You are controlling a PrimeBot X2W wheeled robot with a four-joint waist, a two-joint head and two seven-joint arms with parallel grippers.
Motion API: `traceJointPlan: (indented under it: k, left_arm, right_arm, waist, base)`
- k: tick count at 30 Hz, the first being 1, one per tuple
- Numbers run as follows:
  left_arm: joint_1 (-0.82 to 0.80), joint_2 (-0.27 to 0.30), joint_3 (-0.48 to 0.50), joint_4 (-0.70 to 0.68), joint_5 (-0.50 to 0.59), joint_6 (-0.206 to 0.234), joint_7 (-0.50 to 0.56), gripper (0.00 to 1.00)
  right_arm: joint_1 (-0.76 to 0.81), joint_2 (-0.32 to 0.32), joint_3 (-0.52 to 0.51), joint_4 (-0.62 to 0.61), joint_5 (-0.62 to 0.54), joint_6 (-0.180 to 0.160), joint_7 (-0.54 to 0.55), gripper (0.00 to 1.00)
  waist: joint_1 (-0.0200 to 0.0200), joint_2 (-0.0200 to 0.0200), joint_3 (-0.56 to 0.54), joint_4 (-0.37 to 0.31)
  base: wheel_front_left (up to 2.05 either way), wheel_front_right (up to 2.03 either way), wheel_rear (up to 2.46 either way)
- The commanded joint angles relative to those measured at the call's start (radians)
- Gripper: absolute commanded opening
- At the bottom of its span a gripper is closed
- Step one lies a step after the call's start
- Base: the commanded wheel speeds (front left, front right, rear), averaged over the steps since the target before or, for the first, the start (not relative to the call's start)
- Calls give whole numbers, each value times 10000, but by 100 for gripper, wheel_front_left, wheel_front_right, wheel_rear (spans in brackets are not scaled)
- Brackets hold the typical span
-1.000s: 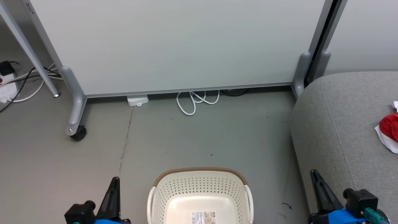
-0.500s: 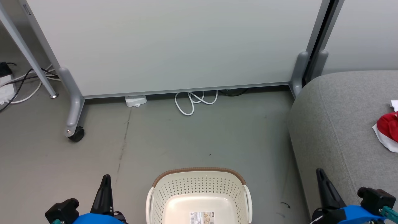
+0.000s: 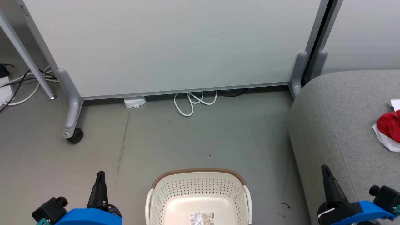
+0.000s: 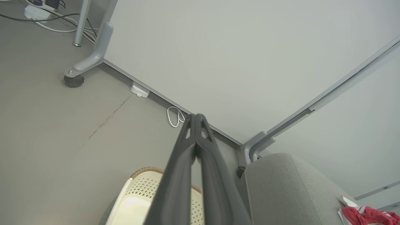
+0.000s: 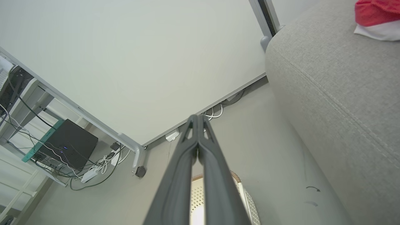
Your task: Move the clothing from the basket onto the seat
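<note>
Clothing (image 3: pixel 387 128) on seat (image 3: pixel 328 125); basket (image 3: pixel 200 187) empty

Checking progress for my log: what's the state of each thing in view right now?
Basket: upright on the floor, visible part empty.
Clothing: lying bunched on the seat.
Left fingers: shut, holding nothing.
Right fingers: shut, holding nothing.

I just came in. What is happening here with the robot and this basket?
A two-armed robot is beside the white basket on the floor near the grey sofa. Red fabric with white trim lies on the sofa at the right. The part of the basket's bottom that shows is bare apart from a label. The left claw and right claw are shut on nothing, one at each side of the basket.
</note>
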Motion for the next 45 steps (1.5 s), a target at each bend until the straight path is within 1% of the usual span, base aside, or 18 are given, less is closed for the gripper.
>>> traceJointPlan:
  k: [1,22,45]
  left_arm:
    - [-329,27,88,-183,-317,-9,74,0]
    - [-575,-27,462,-405,-2878,-14,786,0]
    - [-789,-81,798,-593,-5159,-20,1417,0]
  right_arm:
    - [-315,-41,-40,-146,364,1,58,0]
    - [-582,-53,-188,-128,3221,2,628,0]
    - [-828,-65,-314,-107,5746,3,1134,0]
  waist:
    - [0,0,-1,-6]
    - [0,0,-8,-129]
    - [0,0,-16,-263]
  base:
    - [0,0,0]
    - [0,0,0]
    - [0,0,0]
